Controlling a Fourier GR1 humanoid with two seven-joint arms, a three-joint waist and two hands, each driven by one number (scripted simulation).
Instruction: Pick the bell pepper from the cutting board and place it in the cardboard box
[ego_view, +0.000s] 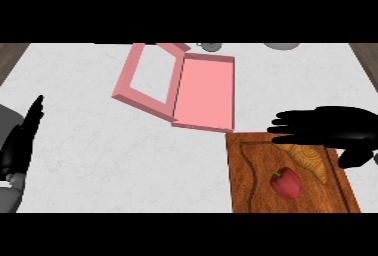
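Table (88, 150): white.
Box (203, 90): pink, lid open, far-left of board; a drop could miss it.
Board (255, 170): near right.
Right hand (332, 127): released, above board's far end; could overshoot.
Left hand (26, 132): resting, left edge.
Pepper (286, 182): red, on board; may roll.

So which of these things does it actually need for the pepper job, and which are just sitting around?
Part of the job:
red bell pepper
wooden cutting board under it
open pink box
right hand, open above the board's far end

Just lying about:
two grey objects at the counter's far edge
left hand, resting open at the left edge
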